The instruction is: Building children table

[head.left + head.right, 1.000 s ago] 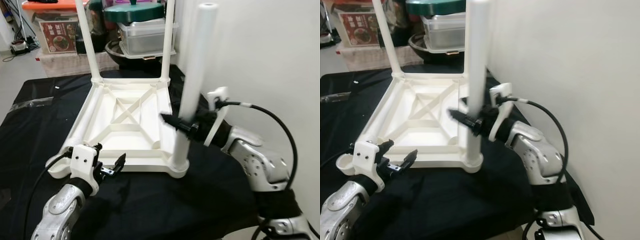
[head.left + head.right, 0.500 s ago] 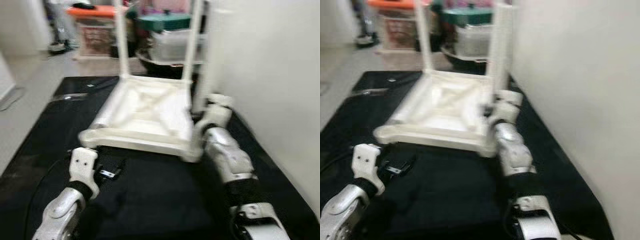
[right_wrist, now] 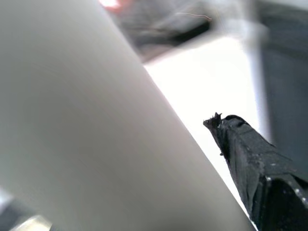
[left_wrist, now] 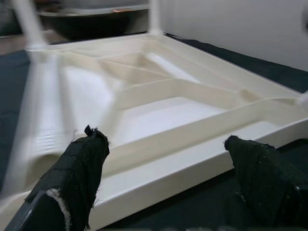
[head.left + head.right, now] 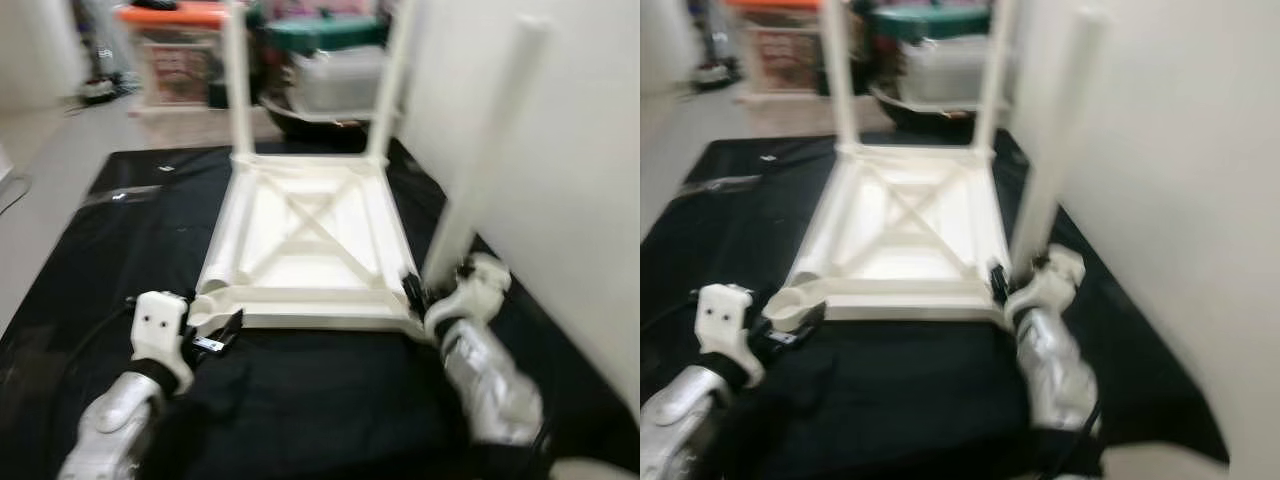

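While the head views are blurred, a cream plastic children's table top (image 5: 310, 240) can be made out lying upside down on a black cloth (image 5: 120, 230) that covers the table, its ribbed underside with crossing braces facing up. Two white round legs (image 5: 238, 80) stand upright in its far corners. A third white leg (image 5: 480, 170) rises from the near right corner, leaning away to the right towards the pale wall (image 5: 580, 150).

The right tool (image 5: 425, 297) sits at the foot of that leaning leg, close by the corner socket. In the right wrist view the leg (image 3: 96, 144) lies right against one black finger (image 3: 255, 163); whether the tool grips it I cannot tell.

The left tool (image 5: 215, 338) hovers just before the near left corner of the table top, its black fingers (image 4: 82, 168) spread wide with nothing between them, and the cream rim (image 4: 192, 159) beyond.

Behind the cloth stands a clear plastic storage box with an orange lid (image 5: 180, 45), contents too blurred to read. Beside it a clear lidded tub (image 5: 340, 85) sits on a dark round bowl (image 5: 310, 118), with a green lid (image 5: 325, 30) on top.
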You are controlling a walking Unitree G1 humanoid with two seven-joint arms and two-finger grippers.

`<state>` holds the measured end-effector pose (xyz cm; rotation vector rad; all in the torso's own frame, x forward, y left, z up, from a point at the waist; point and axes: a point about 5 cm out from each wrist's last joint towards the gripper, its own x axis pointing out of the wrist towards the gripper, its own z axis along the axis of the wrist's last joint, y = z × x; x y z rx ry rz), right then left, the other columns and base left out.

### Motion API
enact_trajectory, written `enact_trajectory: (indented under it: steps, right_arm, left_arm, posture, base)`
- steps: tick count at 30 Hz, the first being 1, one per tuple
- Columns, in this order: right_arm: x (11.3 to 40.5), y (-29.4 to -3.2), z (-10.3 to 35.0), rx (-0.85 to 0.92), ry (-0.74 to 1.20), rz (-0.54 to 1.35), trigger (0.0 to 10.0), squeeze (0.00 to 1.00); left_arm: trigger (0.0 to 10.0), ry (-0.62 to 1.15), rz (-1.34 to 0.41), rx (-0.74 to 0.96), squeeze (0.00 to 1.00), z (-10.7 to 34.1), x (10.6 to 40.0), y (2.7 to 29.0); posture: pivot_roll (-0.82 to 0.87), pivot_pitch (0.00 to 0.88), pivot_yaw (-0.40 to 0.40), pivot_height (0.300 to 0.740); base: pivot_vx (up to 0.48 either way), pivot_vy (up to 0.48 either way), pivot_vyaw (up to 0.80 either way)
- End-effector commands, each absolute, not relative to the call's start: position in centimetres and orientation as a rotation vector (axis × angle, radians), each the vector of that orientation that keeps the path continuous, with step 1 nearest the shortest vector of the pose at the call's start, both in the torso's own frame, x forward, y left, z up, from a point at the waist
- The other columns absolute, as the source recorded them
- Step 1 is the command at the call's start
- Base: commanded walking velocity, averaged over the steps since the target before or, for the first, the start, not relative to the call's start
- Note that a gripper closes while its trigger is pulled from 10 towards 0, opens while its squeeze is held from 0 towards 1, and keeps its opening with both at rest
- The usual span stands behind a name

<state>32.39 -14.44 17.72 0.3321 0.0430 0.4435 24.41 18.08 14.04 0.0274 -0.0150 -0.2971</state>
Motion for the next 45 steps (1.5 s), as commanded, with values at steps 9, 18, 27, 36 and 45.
enact_trajectory:
  steps: [9, 18, 27, 36, 45]
  right_arm:
    - [30.6, -8.7, 18.0, 0.323, 0.081, 1.213, 10.0, 0.00]
    - [35.1, -15.4, 11.8, 0.112, 0.309, -0.157, 0.0, 0.00]
    - [30.7, -12.6, 14.6, 0.041, 0.072, 0.115, 10.0, 0.00]
    - [28.9, -8.8, 17.8, 0.161, 0.010, 0.788, 10.0, 0.00]
    - [28.6, -7.5, 19.4, 0.101, 0.015, 1.385, 8.0, 0.00]
  left_arm:
    - [10.0, -0.002, -0.268, 0.033, 0.00, 13.7, 24.2, 18.5]
    - [10.0, 0.004, -0.274, 0.035, 0.00, 13.7, 24.0, 18.5]
    - [10.0, 0.006, -0.286, 0.026, 0.00, 13.7, 24.1, 18.4]
    - [10.0, 0.009, -0.304, 0.022, 0.00, 13.7, 24.2, 18.2]
    - [10.0, 0.001, -0.286, 0.029, 0.00, 13.7, 24.1, 18.3]
  posture:
    - [0.10, 0.000, -0.075, 0.740]
    - [0.09, 0.000, -0.068, 0.740]
    - [0.05, 0.000, -0.035, 0.740]
    - [0.05, 0.000, -0.031, 0.740]
    - [0.11, 0.000, -0.072, 0.740]
  base:
    - [0.000, 0.000, 0.00]
    - [0.000, 0.000, 0.00]
    - [0.000, 0.000, 0.00]
    - [0.000, 0.000, 0.00]
    - [0.000, 0.000, 0.00]
